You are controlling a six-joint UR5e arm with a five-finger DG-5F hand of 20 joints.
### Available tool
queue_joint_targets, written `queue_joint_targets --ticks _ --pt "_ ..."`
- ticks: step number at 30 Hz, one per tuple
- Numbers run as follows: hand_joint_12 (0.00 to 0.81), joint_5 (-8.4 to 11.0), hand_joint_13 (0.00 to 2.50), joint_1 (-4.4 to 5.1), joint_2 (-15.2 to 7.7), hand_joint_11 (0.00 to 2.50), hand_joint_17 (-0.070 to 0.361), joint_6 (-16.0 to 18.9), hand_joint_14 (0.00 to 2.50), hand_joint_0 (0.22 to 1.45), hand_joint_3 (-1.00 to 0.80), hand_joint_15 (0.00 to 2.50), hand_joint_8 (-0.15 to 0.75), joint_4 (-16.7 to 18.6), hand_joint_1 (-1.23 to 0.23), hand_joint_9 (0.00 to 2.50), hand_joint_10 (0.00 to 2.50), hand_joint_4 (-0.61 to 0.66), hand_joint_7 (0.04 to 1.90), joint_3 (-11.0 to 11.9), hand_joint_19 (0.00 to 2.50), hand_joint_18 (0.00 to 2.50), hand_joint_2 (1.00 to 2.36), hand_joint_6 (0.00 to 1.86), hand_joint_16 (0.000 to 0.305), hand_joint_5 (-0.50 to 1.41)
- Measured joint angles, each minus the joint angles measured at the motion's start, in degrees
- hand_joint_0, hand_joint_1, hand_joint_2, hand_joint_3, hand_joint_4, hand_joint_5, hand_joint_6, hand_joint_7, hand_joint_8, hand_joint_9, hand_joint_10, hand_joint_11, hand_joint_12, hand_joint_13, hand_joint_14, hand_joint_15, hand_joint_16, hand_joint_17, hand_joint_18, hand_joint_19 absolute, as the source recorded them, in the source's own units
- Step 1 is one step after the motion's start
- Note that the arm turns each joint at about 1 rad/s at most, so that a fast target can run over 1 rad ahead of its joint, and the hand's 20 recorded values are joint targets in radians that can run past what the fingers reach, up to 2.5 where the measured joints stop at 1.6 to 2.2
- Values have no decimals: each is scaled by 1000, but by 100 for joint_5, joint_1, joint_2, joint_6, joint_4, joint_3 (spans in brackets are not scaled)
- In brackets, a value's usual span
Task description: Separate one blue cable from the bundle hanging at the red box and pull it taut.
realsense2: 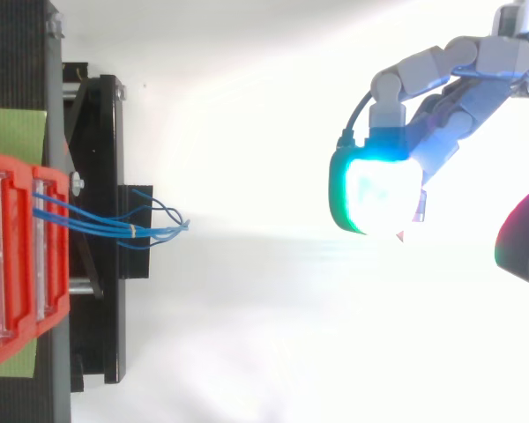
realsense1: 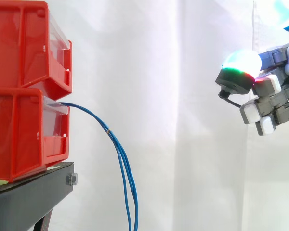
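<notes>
A bundle of thin blue cables [realsense1: 116,144] comes out of the front of the lower red bin [realsense1: 19,134], arcs to the right and hangs down past the bottom edge. A small band ties the strands together just below the arc. From above, the blue cables [realsense2: 115,227] fan out from the bin [realsense2: 18,256] and end in loose loops. My hand [realsense1: 274,91] hovers far to the right of the cables, higher than the bundle, touching nothing. It is open, with one glowing pad [realsense2: 375,194] stretched toward the bins and nothing held.
A second red bin [realsense1: 24,43] is stacked on the lower one. Both rest on a black stand [realsense1: 33,197] at the left, with a white curtain behind. Open air lies between the hand and the cables.
</notes>
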Motion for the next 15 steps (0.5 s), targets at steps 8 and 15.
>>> queue_joint_targets --ticks 8,15 --pt "322 0 715 -1 0 700 104 0 17 568 -500 438 282 -3 -500 938 20 152 1190 -1 602 598 1000 501 46 -126" --pt "322 0 713 -4 -1 704 104 0 18 569 -500 436 283 -6 -501 938 22 146 1189 -3 601 596 1000 501 46 -125"
